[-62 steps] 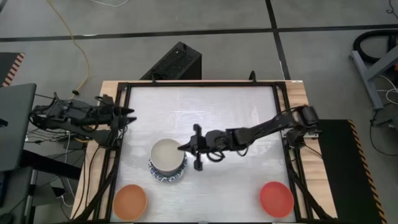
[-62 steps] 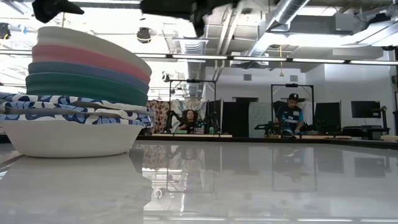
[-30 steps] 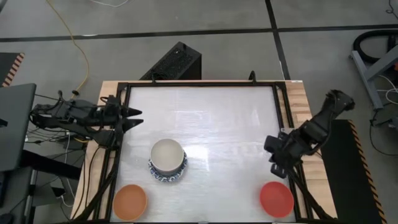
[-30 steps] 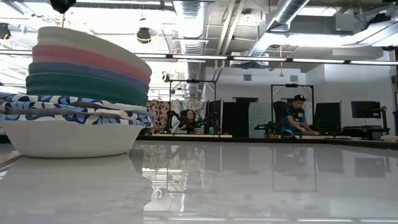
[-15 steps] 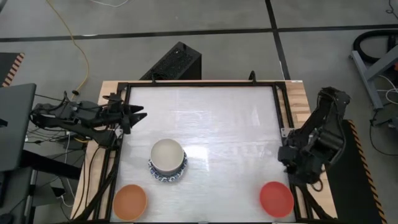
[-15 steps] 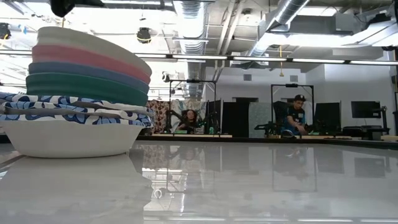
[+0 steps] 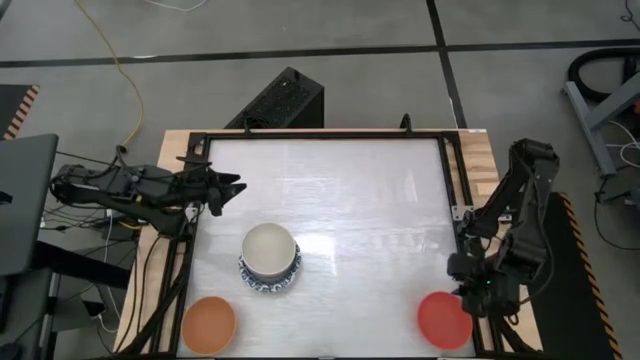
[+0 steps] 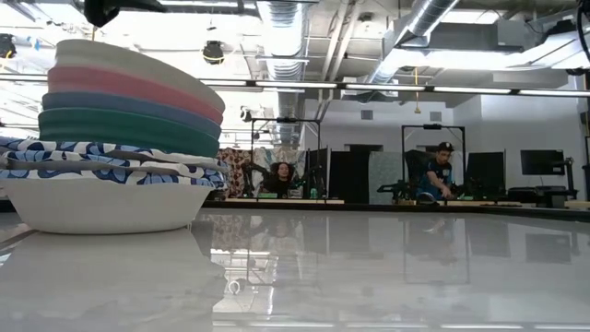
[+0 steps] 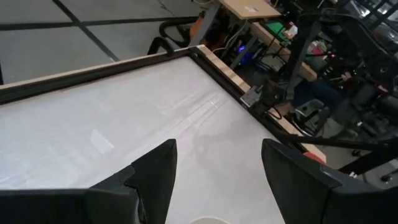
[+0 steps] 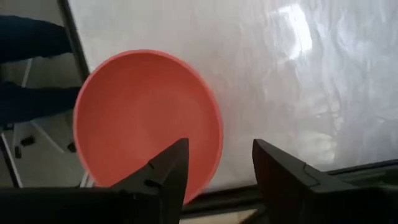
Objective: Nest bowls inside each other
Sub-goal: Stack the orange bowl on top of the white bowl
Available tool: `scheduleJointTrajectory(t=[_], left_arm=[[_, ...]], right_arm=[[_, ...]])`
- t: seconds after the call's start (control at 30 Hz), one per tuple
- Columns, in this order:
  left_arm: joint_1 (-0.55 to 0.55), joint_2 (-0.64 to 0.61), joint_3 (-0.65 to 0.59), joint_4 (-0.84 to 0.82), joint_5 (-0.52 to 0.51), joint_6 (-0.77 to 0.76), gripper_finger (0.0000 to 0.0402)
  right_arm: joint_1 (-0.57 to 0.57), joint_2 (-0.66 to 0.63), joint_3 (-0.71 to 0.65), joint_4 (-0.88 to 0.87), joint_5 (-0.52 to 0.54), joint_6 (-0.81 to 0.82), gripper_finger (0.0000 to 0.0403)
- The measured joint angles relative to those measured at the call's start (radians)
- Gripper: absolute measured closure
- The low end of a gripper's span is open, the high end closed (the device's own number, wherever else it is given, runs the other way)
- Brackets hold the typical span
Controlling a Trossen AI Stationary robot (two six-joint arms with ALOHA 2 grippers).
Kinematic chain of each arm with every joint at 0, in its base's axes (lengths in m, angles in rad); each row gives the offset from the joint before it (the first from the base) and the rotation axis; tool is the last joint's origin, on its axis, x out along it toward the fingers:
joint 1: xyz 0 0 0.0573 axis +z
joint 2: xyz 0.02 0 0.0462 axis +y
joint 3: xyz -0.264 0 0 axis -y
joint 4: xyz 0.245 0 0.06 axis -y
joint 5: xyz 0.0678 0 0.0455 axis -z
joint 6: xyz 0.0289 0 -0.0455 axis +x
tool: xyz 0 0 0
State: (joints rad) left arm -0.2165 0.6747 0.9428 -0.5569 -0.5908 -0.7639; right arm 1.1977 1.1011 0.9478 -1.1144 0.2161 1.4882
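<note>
Two arms work over a white worktop (image 7: pixel 350 200) framed by dark rails. Left of its middle stands the stack of nested bowls (image 7: pixel 270 257); seen level from the low camera, it runs from a white bowl with a blue-patterned rim (image 8: pixel 101 198) at the base, through further blue-patterned rims, to a teal bowl (image 8: pixel 124 129), a dark blue bowl (image 8: pixel 129 104), a pink bowl (image 8: pixel 134 85) and a cream bowl (image 8: pixel 120 53) on top. An orange bowl (image 7: pixel 209 323) sits alone at the near left corner, and a red bowl (image 7: pixel 444 319) alone at the near right corner. The right gripper (image 10: pixel 217 171) hangs just above the red bowl's edge, fingers spread and grasping nothing. The left gripper (image 7: pixel 232 187) hovers over the worktop's left side, beyond the stack, fingers likewise parted and empty. Two people sit at benches in the room behind.
</note>
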Motion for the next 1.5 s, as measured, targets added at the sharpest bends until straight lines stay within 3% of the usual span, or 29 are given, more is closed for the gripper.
scheduleJointTrajectory(t=[0.23, 0.47, 0.8, 1.3, 1.4, 1.5], left_arm=[[0.000, 0.011, 0.000, 0.003, 0.007, -0.017, 0.0178], [0.000, 0.013, 0.000, 0.002, 0.008, -0.004, 0.0178], [0.000, 0.013, 0.000, -0.005, 0.009, 0.014, 0.0178], [0.000, 0.013, 0.000, -0.006, 0.009, 0.015, 0.0178], [0.000, 0.013, 0.000, -0.006, 0.009, 0.015, 0.0178], [0.000, 0.013, 0.000, -0.006, 0.009, 0.012, 0.0178]], right_arm=[[-0.062, 0.000, -0.076, 0.074, 0.000, -0.022, 0.0204], [-0.134, 0.012, -0.122, 0.232, -0.004, -0.215, 0.0205], [-0.209, 0.076, -0.121, 0.231, -0.142, -0.411, 0.0181], [-0.244, 0.225, -0.121, 0.239, -0.191, -0.452, 0.0163], [-0.245, 0.251, -0.121, 0.240, -0.191, -0.450, 0.0172], [-0.253, 0.265, -0.121, 0.251, -0.195, -0.438, 0.0212]])
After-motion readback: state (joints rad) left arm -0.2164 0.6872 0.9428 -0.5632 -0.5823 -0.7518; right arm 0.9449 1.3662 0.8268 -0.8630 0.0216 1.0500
